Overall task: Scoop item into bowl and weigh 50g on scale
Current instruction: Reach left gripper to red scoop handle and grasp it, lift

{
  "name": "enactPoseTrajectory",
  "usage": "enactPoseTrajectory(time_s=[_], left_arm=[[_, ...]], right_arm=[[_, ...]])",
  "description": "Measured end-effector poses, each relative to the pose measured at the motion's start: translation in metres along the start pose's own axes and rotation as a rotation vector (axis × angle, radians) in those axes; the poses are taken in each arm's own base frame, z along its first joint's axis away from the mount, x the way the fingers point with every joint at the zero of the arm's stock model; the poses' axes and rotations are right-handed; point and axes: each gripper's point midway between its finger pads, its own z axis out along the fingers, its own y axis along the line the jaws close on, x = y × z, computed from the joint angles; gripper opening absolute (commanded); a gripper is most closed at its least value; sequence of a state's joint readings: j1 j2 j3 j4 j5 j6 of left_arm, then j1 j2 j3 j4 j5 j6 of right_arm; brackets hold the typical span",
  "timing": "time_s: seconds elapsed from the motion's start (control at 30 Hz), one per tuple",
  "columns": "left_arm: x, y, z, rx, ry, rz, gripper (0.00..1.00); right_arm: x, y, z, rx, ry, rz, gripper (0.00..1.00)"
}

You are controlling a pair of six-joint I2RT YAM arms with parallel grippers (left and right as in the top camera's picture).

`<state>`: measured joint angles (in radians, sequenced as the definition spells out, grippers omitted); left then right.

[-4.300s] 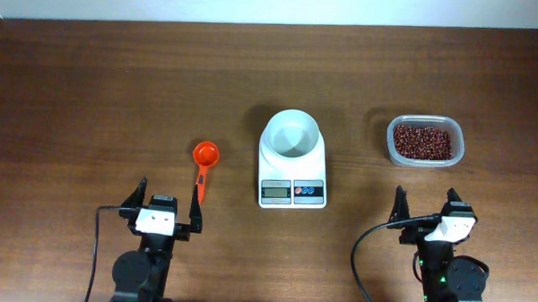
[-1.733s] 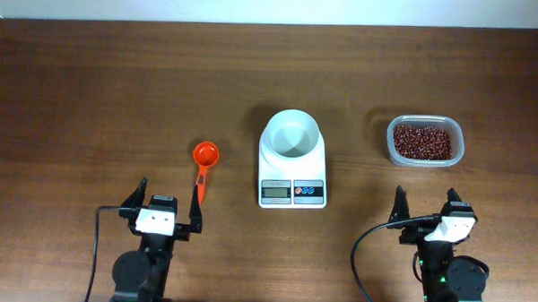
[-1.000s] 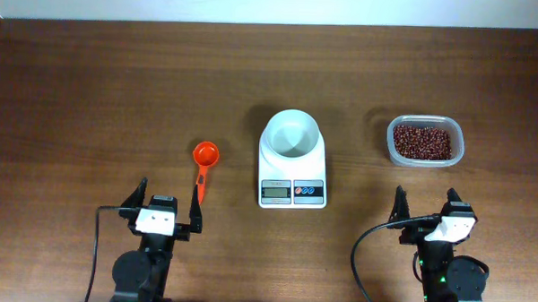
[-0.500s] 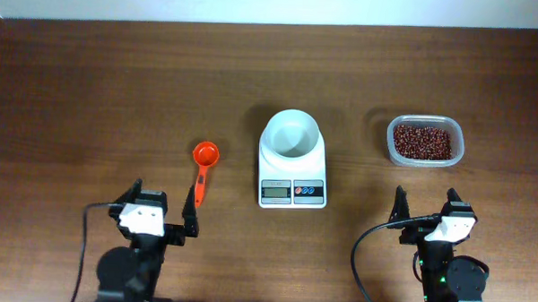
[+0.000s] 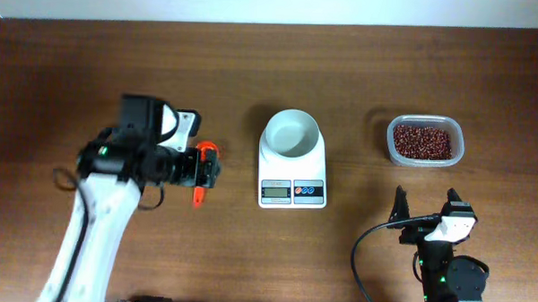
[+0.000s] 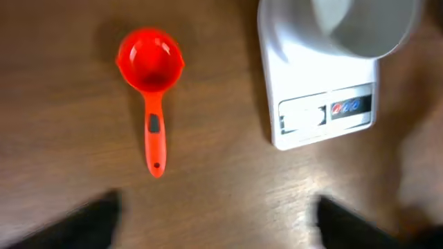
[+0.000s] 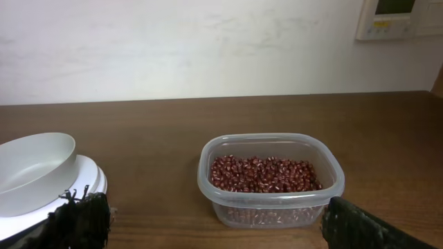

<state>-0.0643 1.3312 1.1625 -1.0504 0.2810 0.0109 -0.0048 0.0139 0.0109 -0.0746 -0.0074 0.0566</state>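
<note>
Dark wood table, white wall behind it. Right gripper [image 5: 426, 208] sits at the near edge on its base, fingers spread wide, nothing between them. In its wrist view both fingertips [image 7: 79, 218] frame the clear plastic tub [image 7: 270, 211], which stands well ahead and apart from them. The beans [image 7: 263, 174] fill the tub's lower part as a maroon layer. Left gripper [image 5: 204, 169] hangs over the table left of the scale [image 5: 292, 192], directly above the orange scoop [image 5: 208, 149]. It's wide open too, holding nothing. Wrist view has both fingers [image 6: 90, 221] as dark blurs at the bottom corners, with the scoop [image 6: 150, 76] flat on the wood ahead of them, left of centre. Handle end is nearest the fingers, cup end farthest, and there's no contact. Scale [image 6: 304, 131] is just right of the scoop, with its display and its red and blue buttons on the near side. The display is too blurred to read in any view, and I can't make out a brand. White bowl [image 5: 292, 134] sits on the scale's far half, looks empty. Tub [image 5: 388, 142] with beans [image 5: 422, 141] is right of the scale, apart from it, roughly level with the bowl. Far back, the right wrist view shows a wall panel [image 7: 398, 17] top right, markings too small to read.
</note>
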Motion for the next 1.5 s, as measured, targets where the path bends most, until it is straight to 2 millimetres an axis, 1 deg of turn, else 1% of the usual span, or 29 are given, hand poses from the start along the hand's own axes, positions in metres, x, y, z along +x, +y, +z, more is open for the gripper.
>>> enactPoseTrajectory(time_s=[0.03,0.07,0.13,0.2,0.27,0.3,0.33,0.4,0.47,0.5,0.53,0.57,0.6,0.7,0.73,0.8,0.93,0.97,1.03,1.07,1.1,1.13,1.17,1.3,1.37,1.5], left_arm=[[0.005,0.004,0.014,0.0,0.059,-0.021,0.0],[0.013,0.01,0.034,0.002,0.148,-0.047,0.0],[0.023,0.015,0.054,0.002,0.237,-0.073,0.0],[0.031,0.023,0.072,-0.015,0.308,-0.092,0.0],[0.039,0.036,0.086,-0.064,0.364,-0.117,0.03],[0.039,0.039,0.087,-0.083,0.365,-0.124,0.08],[0.036,0.044,0.089,-0.111,0.353,-0.131,0.2],[0.023,0.052,0.094,-0.151,0.292,-0.134,0.36],[0.005,0.057,0.101,-0.169,0.211,-0.122,0.62],[0.004,0.057,0.104,-0.177,0.198,-0.116,0.68],[0.007,0.057,0.107,-0.182,0.202,-0.107,0.81],[0.012,0.054,0.113,-0.184,0.206,-0.099,0.99],[0.017,0.053,0.117,-0.182,0.213,-0.089,0.99],[0.017,0.055,0.126,-0.184,0.188,-0.084,0.99],[0.018,0.055,0.128,-0.184,0.184,-0.083,0.98],[0.023,0.057,0.134,-0.184,0.179,-0.081,0.78],[0.031,0.063,0.15,-0.187,0.134,-0.065,0.65],[0.028,0.064,0.151,-0.192,0.117,-0.063,0.63],[0.024,0.066,0.153,-0.198,0.084,-0.052,0.47],[0.023,0.066,0.154,-0.199,0.075,-0.051,0.46],[0.021,0.067,0.154,-0.199,0.063,-0.039,0.43],[0.019,0.067,0.155,-0.199,0.049,-0.023,0.32],[0.019,0.068,0.156,-0.201,0.041,-0.018,0.24],[0.015,0.069,0.157,-0.208,0.018,-0.003,0.22],[0.013,0.069,0.157,-0.207,0.011,-0.002,0.17],[0.01,0.069,0.158,-0.207,-0.002,0.004,0.17]], right_arm=[[0.0,0.0,0.0,0.0,0.0,0.0,0.99],[0.0,0.0,0.0,0.0,0.0,0.0,0.99],[0.0,0.0,0.0,0.0,0.0,0.0,0.99],[0.0,0.0,0.0,0.0,0.0,0.0,0.99],[0.0,0.0,0.0,0.0,0.0,0.0,0.99],[0.0,0.0,0.0,0.0,0.0,0.0,0.99],[0.0,0.0,0.0,0.0,0.0,0.0,0.99],[0.0,0.0,0.0,0.0,0.0,-0.001,0.99],[0.0,0.0,0.0,0.0,0.0,0.0,0.99],[0.0,0.0,0.0,0.0,0.0,0.0,0.99],[0.0,0.0,0.0,0.0,0.0,0.0,0.99],[0.0,0.0,0.0,0.0,0.0,0.0,0.99],[0.0,0.0,0.0,0.0,0.0,0.0,0.99],[0.0,0.0,0.0,0.0,0.0,0.0,0.99],[0.0,0.0,0.0,0.0,0.0,0.0,0.99],[0.0,0.0,0.0,0.0,0.0,-0.001,0.99],[0.0,0.0,0.0,0.0,0.0,-0.001,0.99],[0.0,0.0,0.0,0.0,0.0,-0.001,0.99],[0.0,0.0,0.0,0.0,0.0,-0.001,0.99],[0.0,0.0,0.0,0.0,0.0,0.0,0.99],[0.0,0.0,0.0,0.0,0.0,0.0,0.99],[0.0,0.0,0.0,0.0,0.0,0.0,0.99],[0.0,0.0,0.0,0.0,0.0,0.0,0.99],[0.0,0.0,0.0,0.0,0.0,-0.001,0.99],[0.0,0.0,0.0,0.0,0.0,0.0,0.99],[0.0,0.0,0.0,0.0,0.0,0.0,0.99]])
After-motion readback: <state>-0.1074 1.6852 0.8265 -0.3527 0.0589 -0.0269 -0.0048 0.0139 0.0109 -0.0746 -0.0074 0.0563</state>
